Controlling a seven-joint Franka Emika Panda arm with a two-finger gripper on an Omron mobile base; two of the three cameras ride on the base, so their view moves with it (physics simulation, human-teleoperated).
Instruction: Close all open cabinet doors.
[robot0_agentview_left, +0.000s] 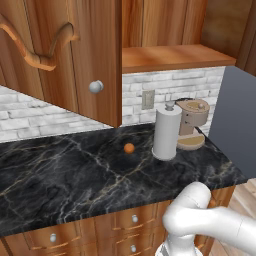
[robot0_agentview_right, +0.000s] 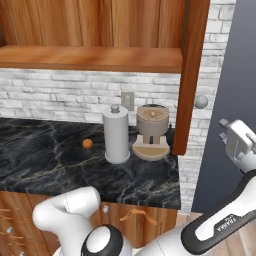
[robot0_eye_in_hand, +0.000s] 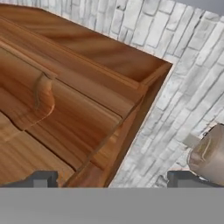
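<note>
Doors (robot0_agentview_left: 75, 55) (robot0_agentview_right: 192, 75) stand swung out over the surface's (robot0_agentview_left: 75, 175) left and right ends. Arm reaches up at the right, hand (robot0_agentview_right: 239, 142) beside the right door's knob (robot0_agentview_right: 201, 101); fingers (robot0_eye_in_hand: 43, 178) apart, clear of its outer face.

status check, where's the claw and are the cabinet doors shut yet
Claw open, empty, clear of the right door's outer face. Left door and right door both swung open. Paper towel roll and coffee machine on the counter below.
</note>
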